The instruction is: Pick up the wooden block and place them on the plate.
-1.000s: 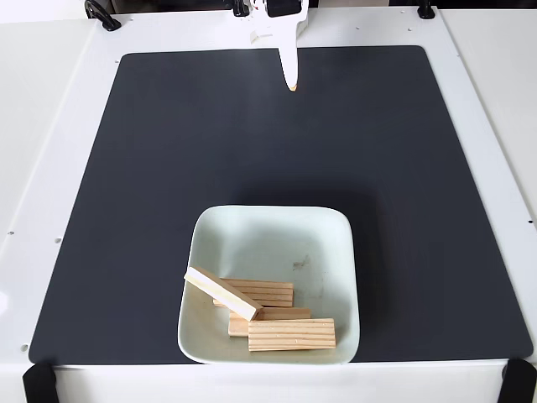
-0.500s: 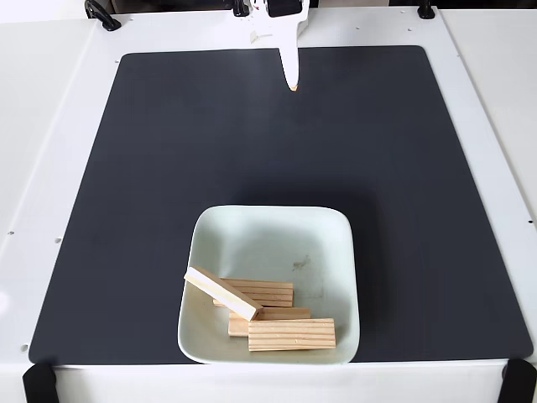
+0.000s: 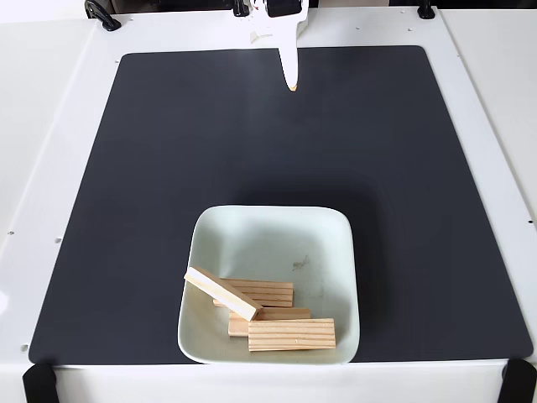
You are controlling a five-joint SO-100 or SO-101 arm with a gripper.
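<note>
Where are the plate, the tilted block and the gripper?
plate (image 3: 277,231): fixed view, bare floor in its far half.
tilted block (image 3: 222,293): fixed view, middle of its top face.
gripper (image 3: 290,84): fixed view, tips over the far mat.

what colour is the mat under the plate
Dark charcoal, nearly black, plain mat under the pale mint plate, seen in the fixed view.

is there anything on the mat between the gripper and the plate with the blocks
Nothing visible. The black mat lies bare between the gripper at its far edge and the plate, which already holds the wooden blocks.
</note>
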